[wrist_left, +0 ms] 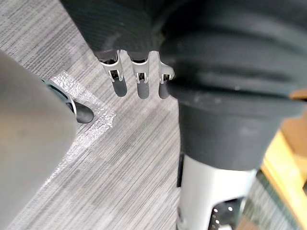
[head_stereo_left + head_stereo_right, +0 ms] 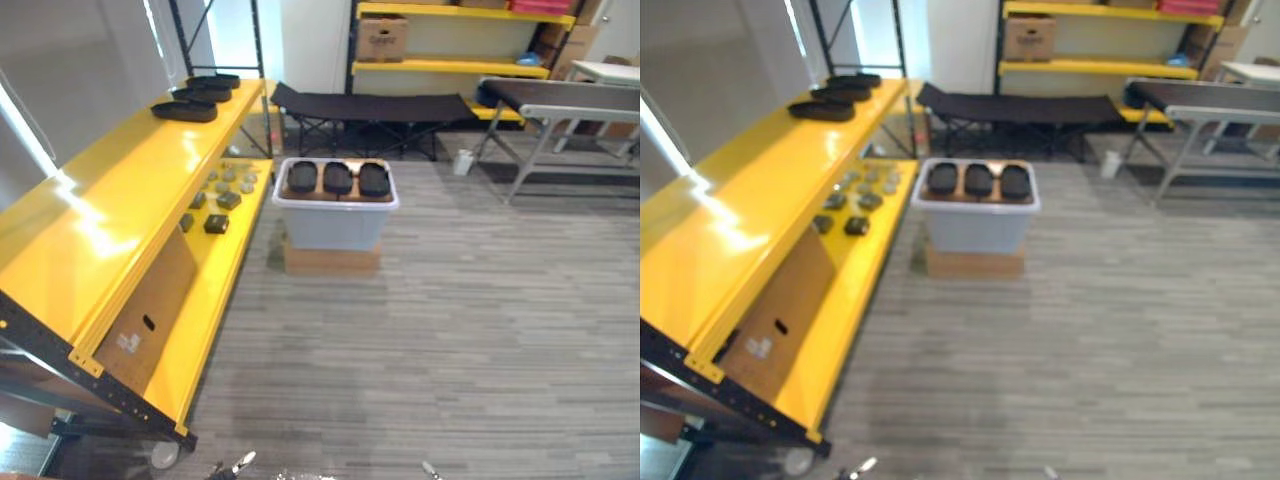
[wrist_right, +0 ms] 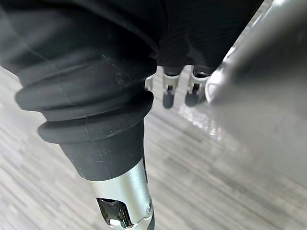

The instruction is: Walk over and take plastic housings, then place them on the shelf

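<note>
- Far ahead of both hands, in the left eye view, three black plastic housings (image 2: 337, 178) lie side by side in the top of a pale bin (image 2: 335, 225). The bin stands on a cardboard box (image 2: 332, 260) on the floor (image 2: 480, 330). All of it is well apart from either hand, so I judge the walk not yet done.
- Off to my left hand's side runs the yellow shelf (image 2: 110, 215). Housings lie in a row at the far end of its top level, and small parts (image 2: 222, 190) are scattered on the lower level, near the bin.
- From the right eye view the layout is the same: the bin sits just beside the shelf's lower level. That narrow gap is my first worry, since my left side could clip the shelf's edge if I walk up too close to it.
- Seen in the left wrist view, my left hand (image 1: 139, 81) hangs with its fingers straight, pointing at the floor and holding nothing.
- Over in the right wrist view, my right hand (image 3: 169, 91) hangs the same way, relaxed and empty above the floor.
- The bin is only perched on the box, so a hard push while reaching in could shift or tip it.
- The housings lie close together, so curling my fingers round one may drag its neighbour.
- Stopping short would force a long, unsteady reach.
</note>
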